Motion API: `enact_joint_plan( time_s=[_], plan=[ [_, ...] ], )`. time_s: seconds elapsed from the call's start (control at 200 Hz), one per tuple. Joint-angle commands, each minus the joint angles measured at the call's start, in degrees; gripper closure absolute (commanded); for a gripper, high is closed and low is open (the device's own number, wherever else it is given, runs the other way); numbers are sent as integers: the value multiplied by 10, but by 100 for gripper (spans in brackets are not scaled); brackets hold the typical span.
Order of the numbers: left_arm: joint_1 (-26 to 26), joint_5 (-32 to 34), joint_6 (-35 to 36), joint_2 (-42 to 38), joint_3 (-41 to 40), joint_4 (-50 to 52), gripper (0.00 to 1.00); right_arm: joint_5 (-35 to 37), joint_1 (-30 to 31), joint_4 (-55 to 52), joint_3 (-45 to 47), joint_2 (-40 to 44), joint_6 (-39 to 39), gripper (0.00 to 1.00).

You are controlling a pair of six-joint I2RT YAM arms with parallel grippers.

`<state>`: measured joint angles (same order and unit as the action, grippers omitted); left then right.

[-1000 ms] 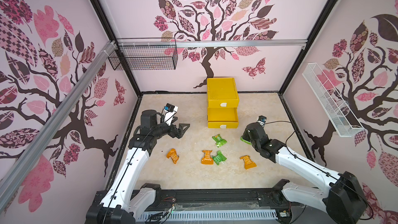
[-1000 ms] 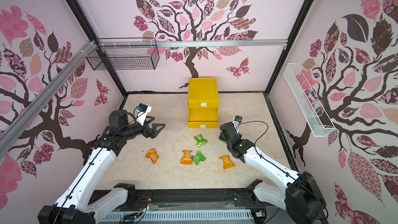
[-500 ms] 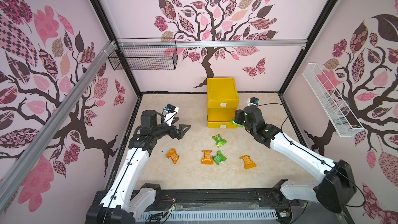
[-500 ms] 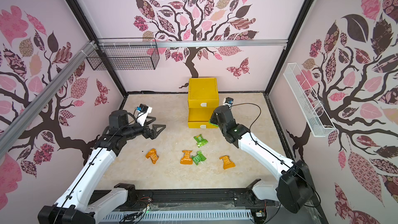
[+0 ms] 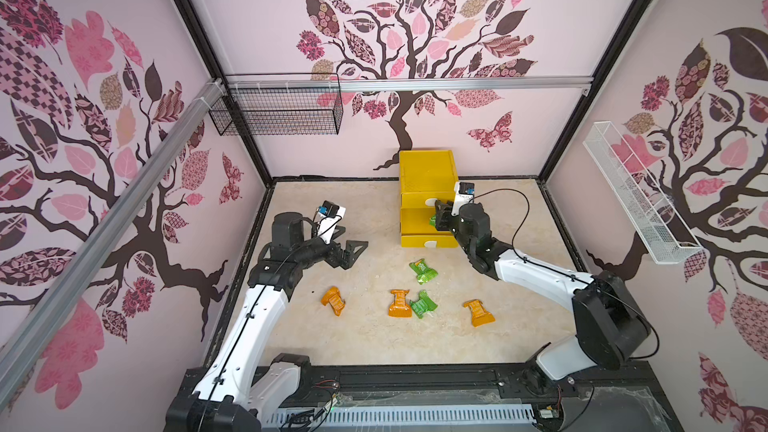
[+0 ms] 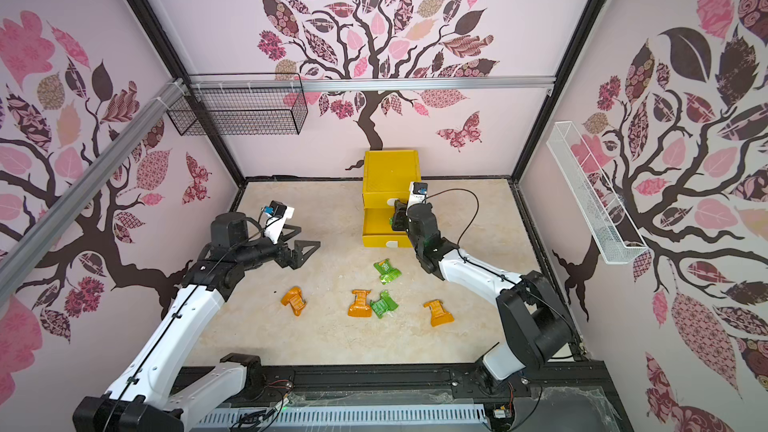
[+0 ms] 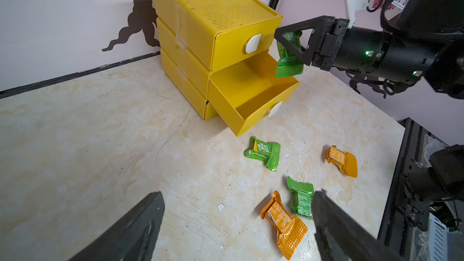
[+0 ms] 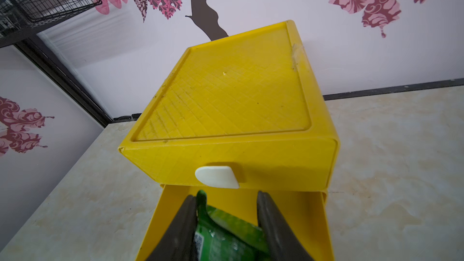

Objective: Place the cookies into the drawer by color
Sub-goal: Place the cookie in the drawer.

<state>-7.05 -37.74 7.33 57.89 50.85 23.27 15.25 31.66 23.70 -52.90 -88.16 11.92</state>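
A yellow three-drawer cabinet [image 5: 426,172] stands at twelve o'clock on the table [image 5: 332,347], with its middle drawer [image 7: 251,91] pulled out. The right gripper [image 7: 288,43] pinches a green cookie packet [image 7: 288,61] above that drawer (jaws partly closed around it). At nine o'clock the left gripper [image 5: 353,249] is spread wide and empty. Two loose green packets [image 5: 423,271] and three orange packets [image 5: 400,303] lie near the centre.

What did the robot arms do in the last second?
The right pincer, still gripping a green cookie, swung from low over the table up and back to the open middle drawer. The cookie now hangs above it. The left pincer stayed open where it was, and the five other cookies did not move.
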Motion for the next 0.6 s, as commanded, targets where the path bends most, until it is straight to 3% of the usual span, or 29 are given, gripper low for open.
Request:
enact_joint_plan(
  time_s=[0.0, 0.265, 0.595],
  plan=[
    [-2, -1, 4, -5, -3, 1, 3, -39, -20, 114, 9, -27, -54, 95],
    [-2, 4, 10, -6, -2, 6, 3, -72, -29, 164, 28, -63, -65, 95],
    [-2, 2, 8, -1, -4, 2, 4, -73, -28, 162, 68, -63, -41, 84]
  ],
)
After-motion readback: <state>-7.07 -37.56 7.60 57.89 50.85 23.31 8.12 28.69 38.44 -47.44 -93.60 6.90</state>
